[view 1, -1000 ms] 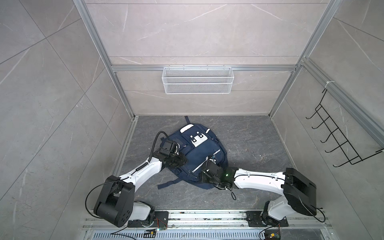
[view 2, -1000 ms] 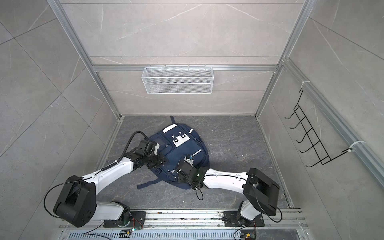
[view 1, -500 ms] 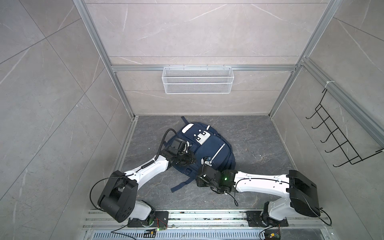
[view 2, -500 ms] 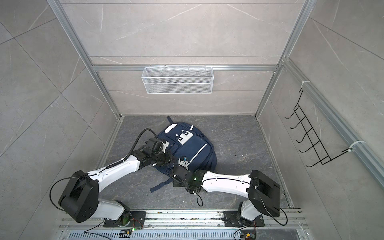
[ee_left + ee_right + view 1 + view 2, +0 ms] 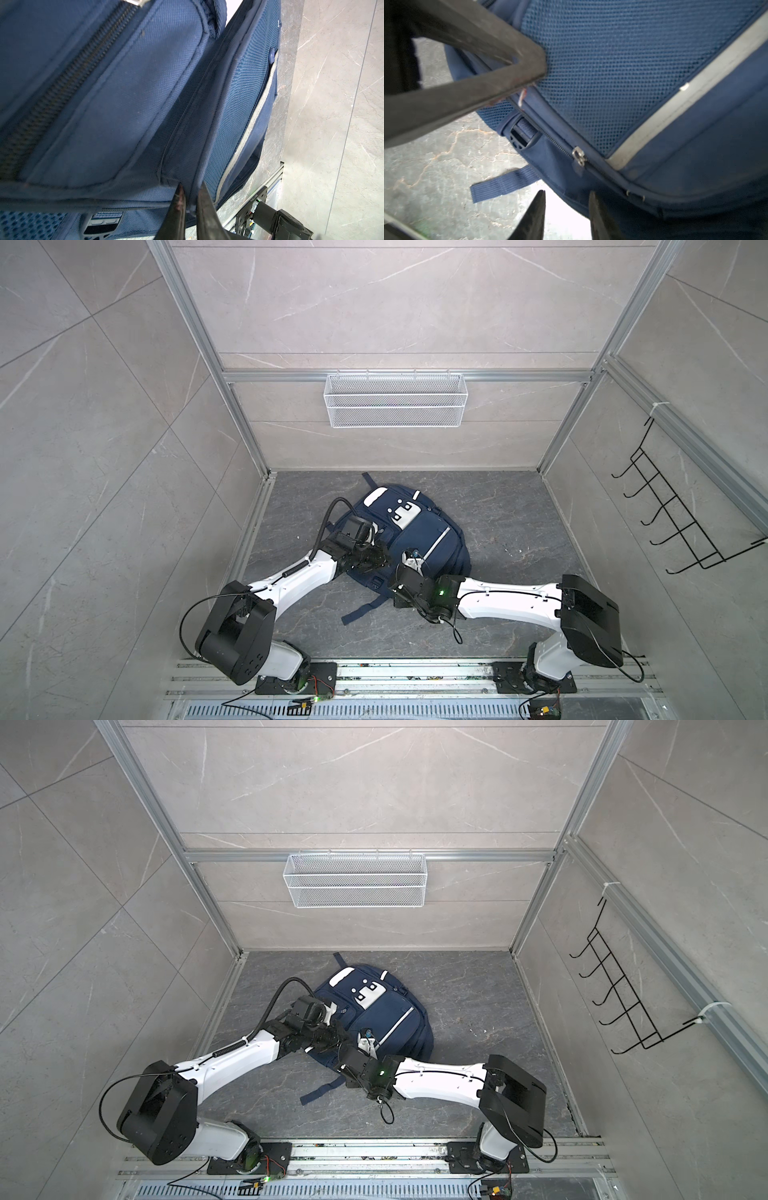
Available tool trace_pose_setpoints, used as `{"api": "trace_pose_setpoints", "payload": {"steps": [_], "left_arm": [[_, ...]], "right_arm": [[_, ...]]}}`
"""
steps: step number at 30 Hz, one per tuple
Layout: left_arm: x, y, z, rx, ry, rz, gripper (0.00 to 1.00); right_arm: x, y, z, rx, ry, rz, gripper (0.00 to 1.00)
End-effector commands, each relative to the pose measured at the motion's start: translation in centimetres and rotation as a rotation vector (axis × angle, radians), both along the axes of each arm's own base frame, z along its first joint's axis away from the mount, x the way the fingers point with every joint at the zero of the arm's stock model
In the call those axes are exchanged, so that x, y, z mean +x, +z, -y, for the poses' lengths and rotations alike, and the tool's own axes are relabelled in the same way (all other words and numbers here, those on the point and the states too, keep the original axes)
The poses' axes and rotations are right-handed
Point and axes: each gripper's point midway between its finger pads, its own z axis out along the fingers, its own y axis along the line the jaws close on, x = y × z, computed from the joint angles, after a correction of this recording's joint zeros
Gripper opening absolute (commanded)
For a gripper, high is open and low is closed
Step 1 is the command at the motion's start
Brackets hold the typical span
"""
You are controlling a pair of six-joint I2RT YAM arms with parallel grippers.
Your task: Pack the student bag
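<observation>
Floor (image 5: 519,510) — left gripper (image 5: 191,185) tight on bag (image 5: 124,93)

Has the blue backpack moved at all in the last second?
Yes. The backpack slid slightly right, toward the wall with the black hook rack.

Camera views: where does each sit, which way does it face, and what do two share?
Top view: high overhead, facing down on the student bag; left arm, right arm whole.
Top view: same head, same look; student bag, both arms.
Left wrist: on left arm, close on bag fabric; left hand pinches a fold.
Right wrist: on right arm, facing the zip pull; right hand open, left hand intruding.
Shared: both wrist views show the left hand on the bag.
</observation>
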Motion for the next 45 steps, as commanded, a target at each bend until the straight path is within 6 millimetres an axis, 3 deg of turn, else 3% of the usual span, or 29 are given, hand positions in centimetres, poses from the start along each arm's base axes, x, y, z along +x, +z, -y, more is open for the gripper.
{"api": "trace_pose_setpoints", "payload": {"steps": [1, 16, 28, 38, 45], "left_arm": [[0.8, 3.5, 1.2, -0.078, -0.019, 0.078, 0.12], [0.4, 3.3, 1.1, -0.077, -0.018, 0.071, 0.10], [0.2, 3.4, 0.7, -0.065, -0.012, 0.073, 0.09], [0.7, 3.1, -1.4, 0.002, 0.027, 0.090, 0.06], [1.1, 2.0, -3.6, 0.037, 0.078, 0.074, 0.00]], "right_arm": [[1.1, 0.1, 0.1, -0.022, -0.019, 0.028, 0.35], [2.6, -1.2, -1.5, -0.030, -0.009, 0.028, 0.29], [2.8, -1.8, -0.9, -0.070, -0.029, 0.016, 0.17], [1.5, -0.8, 0.5, -0.051, -0.025, -0.003, 0.00], [0.0, 0.1, 3.6, -0.069, -0.033, -0.008, 0.00]]}}
